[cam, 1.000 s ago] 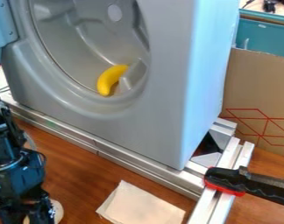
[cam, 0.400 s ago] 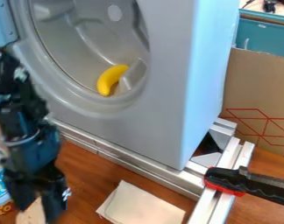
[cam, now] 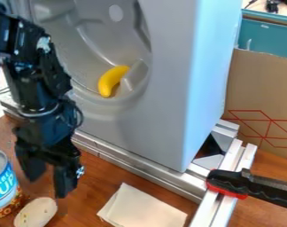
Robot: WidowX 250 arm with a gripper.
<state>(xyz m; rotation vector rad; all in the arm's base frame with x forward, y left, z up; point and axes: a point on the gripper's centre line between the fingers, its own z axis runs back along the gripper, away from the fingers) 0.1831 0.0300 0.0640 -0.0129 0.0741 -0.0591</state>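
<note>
My gripper [cam: 48,186] hangs at the lower left over the wooden table, its two fingers apart with nothing between them. Just below it on the table lies a pale, oval, potato-like object [cam: 36,212]. A soup can [cam: 2,188] with a blue and white label stands to its left, at the view's edge. The yellow banana [cam: 112,80] rests inside the round drum of the grey washer-like box [cam: 164,88]. To the gripper's right, a folded off-white cloth [cam: 143,207] lies flat on the wood.
Metal rails [cam: 140,166] run along the base of the grey box. A black and red clamp handle [cam: 229,183] sits on the rails at the lower right. Behind it stands a cardboard panel [cam: 261,88], with a teal bin [cam: 267,36] farther back.
From the lower left edge, my gripper has moved right and, lately, somewhat up in the view. The can and the pale object now show more fully. Banana and cloth have stayed put.
</note>
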